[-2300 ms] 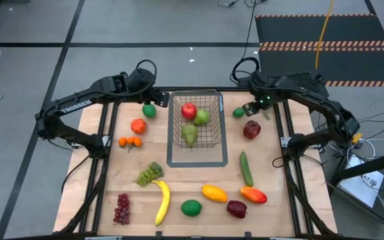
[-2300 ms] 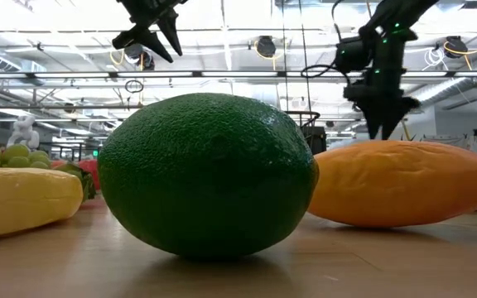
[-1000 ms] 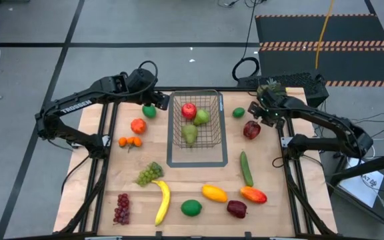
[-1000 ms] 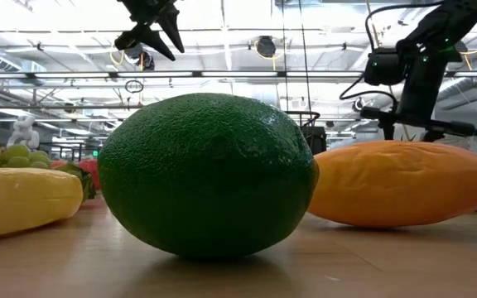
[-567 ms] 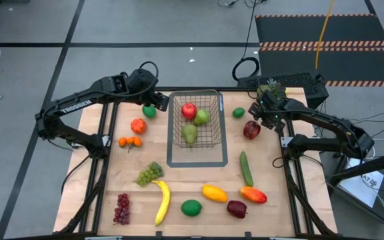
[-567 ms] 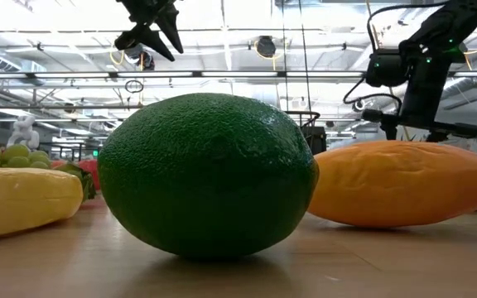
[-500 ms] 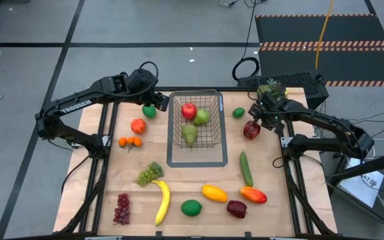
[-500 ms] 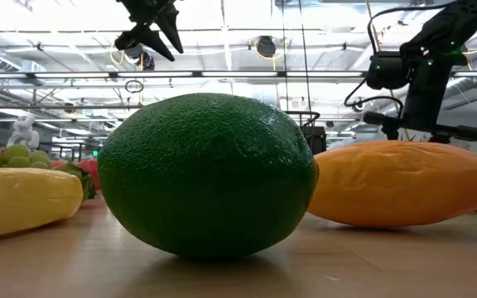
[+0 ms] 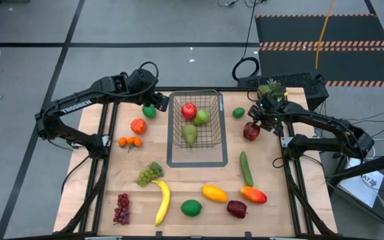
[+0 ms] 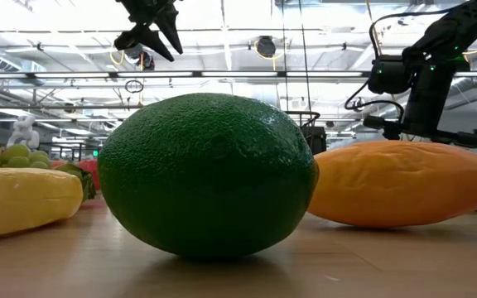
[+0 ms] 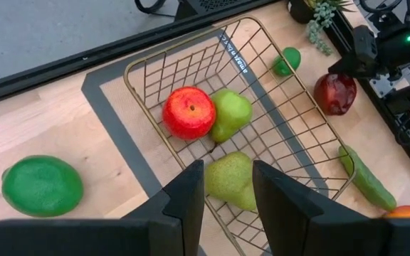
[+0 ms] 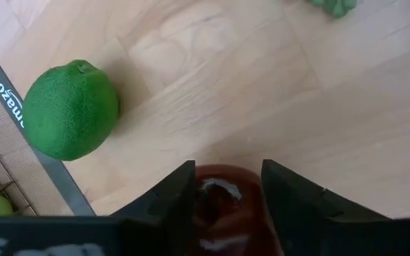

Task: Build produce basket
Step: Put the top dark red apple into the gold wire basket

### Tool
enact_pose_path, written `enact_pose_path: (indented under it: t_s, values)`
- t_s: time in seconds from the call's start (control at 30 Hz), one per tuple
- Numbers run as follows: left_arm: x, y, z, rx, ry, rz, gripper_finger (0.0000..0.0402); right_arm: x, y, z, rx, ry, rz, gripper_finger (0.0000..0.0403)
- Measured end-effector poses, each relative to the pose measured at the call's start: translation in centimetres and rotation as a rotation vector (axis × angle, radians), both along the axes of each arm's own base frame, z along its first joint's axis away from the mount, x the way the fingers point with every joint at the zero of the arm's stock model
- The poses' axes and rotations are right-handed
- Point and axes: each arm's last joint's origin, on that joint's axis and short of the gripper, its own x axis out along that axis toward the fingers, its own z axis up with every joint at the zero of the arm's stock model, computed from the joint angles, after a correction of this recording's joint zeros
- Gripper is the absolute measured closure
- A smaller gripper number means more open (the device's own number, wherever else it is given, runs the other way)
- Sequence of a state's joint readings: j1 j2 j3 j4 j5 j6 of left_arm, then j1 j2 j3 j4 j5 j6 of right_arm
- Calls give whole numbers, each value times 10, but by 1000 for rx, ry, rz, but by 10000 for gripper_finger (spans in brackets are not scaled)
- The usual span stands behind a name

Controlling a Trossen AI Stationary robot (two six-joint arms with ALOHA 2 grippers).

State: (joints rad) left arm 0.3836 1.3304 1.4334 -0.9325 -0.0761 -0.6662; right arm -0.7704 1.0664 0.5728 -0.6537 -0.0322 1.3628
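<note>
The wire-mesh basket [image 9: 216,120] stands at the table's far middle. It holds a red apple [image 9: 189,110] and two green pears [image 9: 202,117] [image 9: 190,133]. My left gripper [image 9: 160,101] hangs open and empty above the basket's far left corner [image 11: 130,67]. A dark red apple [image 9: 251,130] rests on the table right of the basket, near a small lime [image 9: 239,113]. My right gripper [image 9: 259,123] is down over this apple, which fills the gap between its fingers in the right wrist view. My right gripper has the dark red apple's two opposite sides [image 12: 205,195] between its fingers [image 12: 173,206]. The fingers come steeply down from the far right. The apple sits on the table. The fingers themselves hide the lower part of the hold.
Loose produce lies about: a lime [image 9: 149,111], an orange-red fruit [image 9: 137,125] and small oranges [image 9: 130,141] on the left. Green grapes [image 9: 149,174], a banana [image 9: 162,202], mangoes [image 9: 214,193] and a cucumber [image 9: 246,169] lie nearer. A small plant [image 9: 270,88] stands at the far right.
My right gripper has edged down and toward the dark red apple. The left arm and the produce have kept still.
</note>
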Motion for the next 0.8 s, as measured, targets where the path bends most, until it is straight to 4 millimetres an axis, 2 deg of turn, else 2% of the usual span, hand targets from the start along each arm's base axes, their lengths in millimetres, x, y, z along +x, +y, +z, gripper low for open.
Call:
enact_pose_path:
  t_s: [0.33, 0.8]
  values:
    - [0, 0, 0, 1, 0, 1, 282, 0, 0, 0, 3, -5, 33, 320]
    - [0, 0, 0, 1, 0, 1, 282, 0, 0, 0, -1, -2, 55, 369]
